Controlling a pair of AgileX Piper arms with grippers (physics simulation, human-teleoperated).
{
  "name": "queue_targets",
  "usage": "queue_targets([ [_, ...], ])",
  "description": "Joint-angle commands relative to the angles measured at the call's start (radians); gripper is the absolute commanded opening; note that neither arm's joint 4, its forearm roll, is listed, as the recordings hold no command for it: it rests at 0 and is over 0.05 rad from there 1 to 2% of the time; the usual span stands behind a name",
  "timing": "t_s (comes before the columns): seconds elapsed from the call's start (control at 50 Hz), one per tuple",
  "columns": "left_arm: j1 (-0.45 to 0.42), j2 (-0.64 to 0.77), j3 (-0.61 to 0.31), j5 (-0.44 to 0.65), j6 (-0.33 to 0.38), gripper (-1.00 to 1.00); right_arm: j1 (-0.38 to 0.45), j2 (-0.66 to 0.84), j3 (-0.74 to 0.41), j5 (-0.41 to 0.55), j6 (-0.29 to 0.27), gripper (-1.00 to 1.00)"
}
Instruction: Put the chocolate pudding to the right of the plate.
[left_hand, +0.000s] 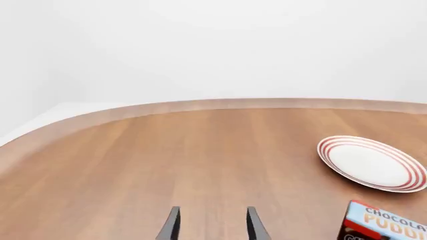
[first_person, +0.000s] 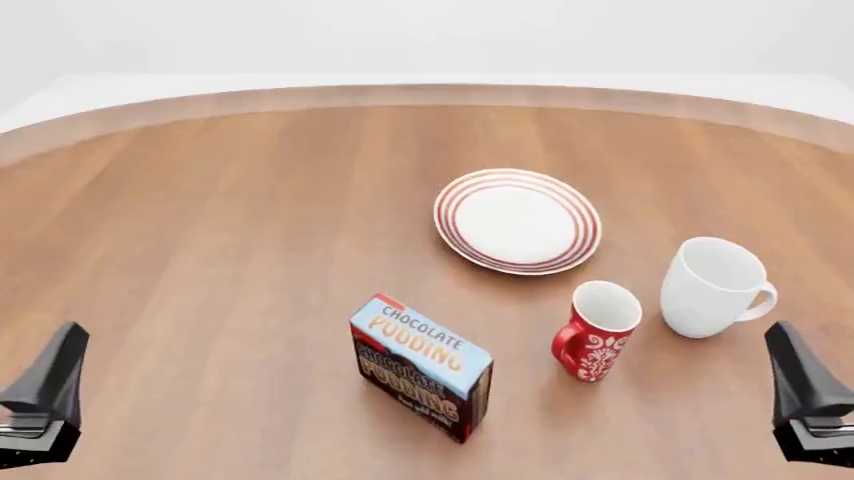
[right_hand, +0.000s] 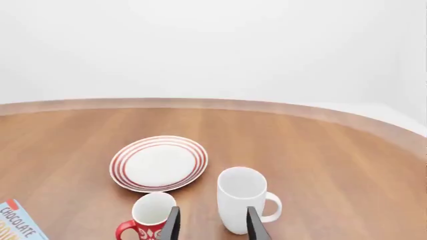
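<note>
Both grippers low at near edge, left gripper (left_hand: 212, 225) and right gripper (right_hand: 212, 223) fingers apart, empty, chocolate pudding (first_person: 422, 367) upright between them, light-blue top, brown-red front, plate (first_person: 518, 221) beyond it.

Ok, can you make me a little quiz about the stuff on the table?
1. True or false: the chocolate pudding already sits to the right of the plate in the front view.
2. Which cup stands closer to the pudding box: A) the red mug or B) the white mug?
3. Fill in: the left tool and the right tool are both ____ and hold nothing.

Key:
1. False; the box stands nearer the camera and a little left of the plate.
2. A.
3. Open.
</note>
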Motion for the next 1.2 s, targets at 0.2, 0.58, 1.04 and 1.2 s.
queue_targets([
  [0.2, 0.000, 0.000, 0.000, 0.000, 0.000, 1.00, -0.010, 0.007, -0.001, 0.003, -0.011, 1.00],
  [0.58, 0.000, 0.000, 0.000, 0.000, 0.000, 1.00, 0.169, 0.200, -0.566, 0.358, -0.095, 1.00],
  [1.04, 0.000, 0.000, 0.000, 0.000, 0.000, 1.00, 0.527, 0.643, -0.967, 0.483, -0.230, 1.00],
  [1.2, 0.000, 0.000, 0.000, 0.000, 0.000, 1.00, 0.614, 0.722, -1.029, 0.541, -0.233, 1.00],
])
